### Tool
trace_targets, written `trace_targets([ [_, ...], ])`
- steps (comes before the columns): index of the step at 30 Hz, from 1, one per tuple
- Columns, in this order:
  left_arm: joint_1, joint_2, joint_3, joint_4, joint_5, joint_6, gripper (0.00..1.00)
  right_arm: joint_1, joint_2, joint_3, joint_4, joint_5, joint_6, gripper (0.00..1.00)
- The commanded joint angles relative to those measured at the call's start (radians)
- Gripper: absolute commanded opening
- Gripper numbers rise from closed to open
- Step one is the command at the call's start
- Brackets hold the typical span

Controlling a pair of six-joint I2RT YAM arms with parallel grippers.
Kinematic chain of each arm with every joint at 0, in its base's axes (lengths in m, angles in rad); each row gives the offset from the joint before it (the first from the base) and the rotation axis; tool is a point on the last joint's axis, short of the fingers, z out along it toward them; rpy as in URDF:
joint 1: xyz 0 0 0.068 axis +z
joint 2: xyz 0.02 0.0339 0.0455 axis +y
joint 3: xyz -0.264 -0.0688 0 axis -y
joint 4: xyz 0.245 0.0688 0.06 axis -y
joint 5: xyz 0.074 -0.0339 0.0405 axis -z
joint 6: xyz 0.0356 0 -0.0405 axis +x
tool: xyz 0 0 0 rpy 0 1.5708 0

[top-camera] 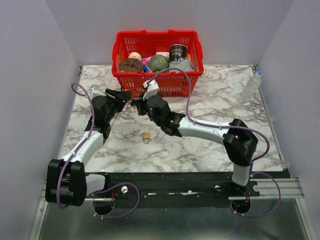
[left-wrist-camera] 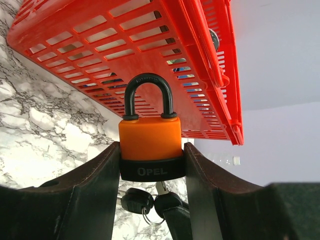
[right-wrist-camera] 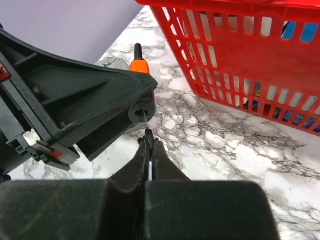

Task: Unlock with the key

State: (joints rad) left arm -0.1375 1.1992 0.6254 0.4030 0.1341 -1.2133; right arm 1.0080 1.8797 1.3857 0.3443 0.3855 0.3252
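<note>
Now, left claw [left-wrist-camera: 150, 152]: clamped on lock [left-wrist-camera: 150, 137].
Right claw [right-wrist-camera: 150, 146]: pinching key [right-wrist-camera: 145, 119] (blade at keyhole).
Risk: I twist off-axis, blade bends or slips.

From the left wrist, the orange padlock [left-wrist-camera: 150, 140] faces its underside away, so the keyhole is out of sight, and its flanks are covered by the left gripper [left-wrist-camera: 151, 157]. Just near of it the key [left-wrist-camera: 168, 202] sits in shadow and blur, its blade barely showing. From the right wrist only the thin blade shows. The head is buried in the clamped right gripper [right-wrist-camera: 149, 145], and the padlock is mostly behind the left gripper. From above, key and lock seem lost between the two wrists. The red basket [right-wrist-camera: 240, 60] is wholly within the frame.
</note>
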Motion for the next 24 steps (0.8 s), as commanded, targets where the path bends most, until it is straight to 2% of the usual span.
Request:
trace_targets([
  [1,-0.048,-0.016,-0.02,0.005,0.233,-0.019,0.0,-0.048,0.029,0.023,0.15,0.085,0.023,0.01],
  [24,-0.071,0.0,-0.02,0.023,0.252,-0.028,0.0,-0.046,0.081,0.041,0.249,0.067,-0.02,0.01],
])
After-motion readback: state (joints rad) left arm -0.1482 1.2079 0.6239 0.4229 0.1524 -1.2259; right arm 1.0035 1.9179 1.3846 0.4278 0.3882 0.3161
